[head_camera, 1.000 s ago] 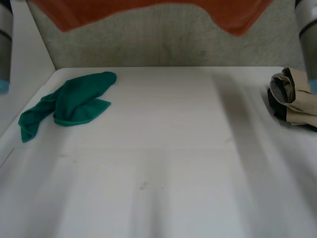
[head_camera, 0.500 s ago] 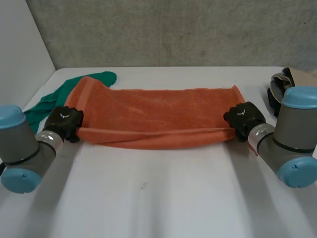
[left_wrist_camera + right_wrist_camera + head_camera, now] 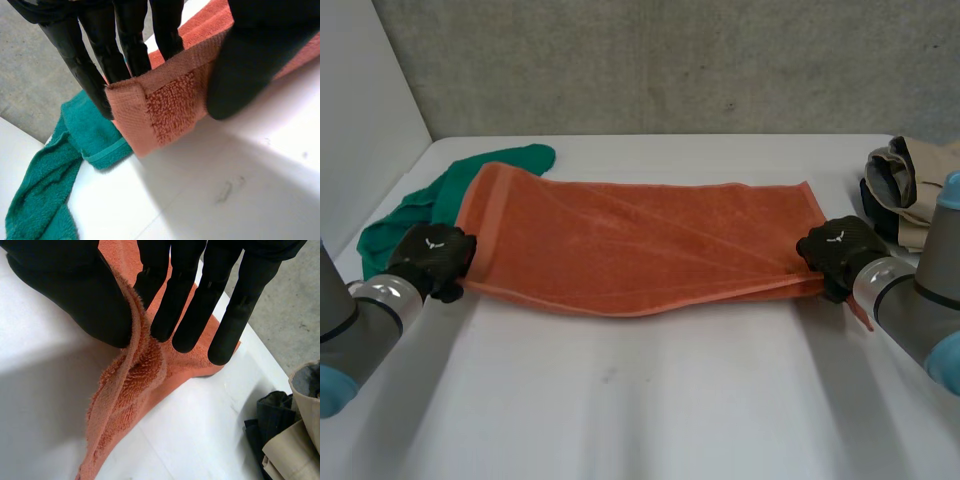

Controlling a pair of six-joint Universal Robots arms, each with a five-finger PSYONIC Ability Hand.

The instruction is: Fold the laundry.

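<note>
While spread across the table (image 3: pixel 650 400), the towel (image 3: pixel 630 245) is pinched at both ends.
Its near corners are gripped between thumb and fingers, one by the left hand (image 3: pixel 432 258), one by the right hand (image 3: pixel 838 252); a green cloth (image 3: pixel 420 205) is overlapped at its left end.

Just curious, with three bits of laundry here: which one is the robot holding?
The orange towel, pinched at its ends by the left hand and right hand; the green towel and beige clothes lie untouched.

Likely a lab, white table (image 3: pixel 650 400), bare concrete wall (image 3: pixel 670 60)
</note>
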